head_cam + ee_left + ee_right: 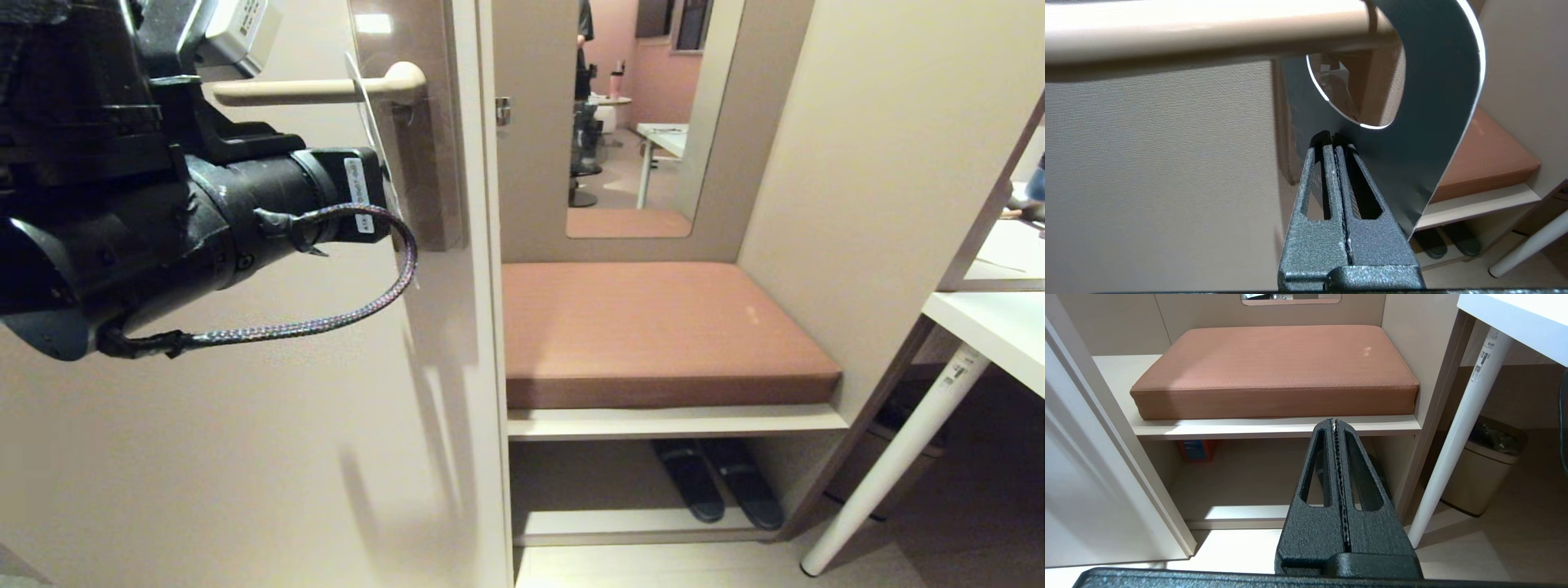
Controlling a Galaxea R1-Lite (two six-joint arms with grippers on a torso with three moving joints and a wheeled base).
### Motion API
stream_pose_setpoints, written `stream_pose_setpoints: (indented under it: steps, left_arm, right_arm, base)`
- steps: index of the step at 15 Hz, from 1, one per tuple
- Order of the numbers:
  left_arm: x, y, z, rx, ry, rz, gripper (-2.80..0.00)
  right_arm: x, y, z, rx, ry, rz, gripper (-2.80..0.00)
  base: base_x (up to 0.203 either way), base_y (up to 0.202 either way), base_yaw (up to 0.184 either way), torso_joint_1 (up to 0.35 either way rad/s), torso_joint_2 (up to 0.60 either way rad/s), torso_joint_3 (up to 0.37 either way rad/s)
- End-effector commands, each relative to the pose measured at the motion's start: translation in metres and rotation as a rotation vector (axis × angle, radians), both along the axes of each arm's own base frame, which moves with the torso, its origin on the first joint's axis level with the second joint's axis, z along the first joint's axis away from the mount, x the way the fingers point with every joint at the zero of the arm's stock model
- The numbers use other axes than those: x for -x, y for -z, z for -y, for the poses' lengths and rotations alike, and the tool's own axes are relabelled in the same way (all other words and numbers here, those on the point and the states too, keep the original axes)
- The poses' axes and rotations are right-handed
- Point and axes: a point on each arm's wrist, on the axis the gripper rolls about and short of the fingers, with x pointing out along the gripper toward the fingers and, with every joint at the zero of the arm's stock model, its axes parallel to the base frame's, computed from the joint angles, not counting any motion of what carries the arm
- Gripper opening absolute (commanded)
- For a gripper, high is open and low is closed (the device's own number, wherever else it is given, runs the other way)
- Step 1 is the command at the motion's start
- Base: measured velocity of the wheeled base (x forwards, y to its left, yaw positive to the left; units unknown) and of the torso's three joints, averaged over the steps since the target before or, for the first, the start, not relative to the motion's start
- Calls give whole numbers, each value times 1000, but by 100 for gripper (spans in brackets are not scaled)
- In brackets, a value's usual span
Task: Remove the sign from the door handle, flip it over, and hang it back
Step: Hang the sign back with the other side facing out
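Note:
The sign (1433, 122) hangs by its oval hole on the cream door handle (1208, 28), with its dark blue face towards the left wrist camera. In the head view the sign (369, 110) is a thin, nearly edge-on card on the door handle (318, 88), in front of the brown plate (429, 171). My left gripper (1332, 136) is shut with nothing between its fingers. Its tips are at the blue face just below the hole; I cannot tell whether they touch. The black left arm (204, 204) hides this gripper in the head view. My right gripper (1334, 421) is shut and empty, low before the bench.
Right of the door is a niche with a brown cushion (653, 327), a shelf with dark slippers (718, 482) below and a mirror (637, 114) above. A white table (988, 327) with a slanted leg (890, 474) stands at the right, a bin (1482, 469) under it.

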Motion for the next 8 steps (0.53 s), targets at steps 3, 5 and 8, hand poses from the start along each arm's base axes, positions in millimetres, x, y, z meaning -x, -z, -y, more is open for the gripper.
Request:
stream_pose_setpoints:
  steps: [3,5,8]
  left_arm:
    - [0,2,4,7,32,-6,-280]
    - [-4,3,8,13,34,2,-280]
    - [-11,1,14,41,36,52,-280]
  right_arm:
    - [0,0,0,0,0,0,-280]
    - [0,0,0,0,0,0,-280]
    - [0,0,0,0,0,0,-280]
  base:
    - [0,0,0,0,0,0]
    - [0,0,0,0,0,0]
    - [0,0,0,0,0,0]
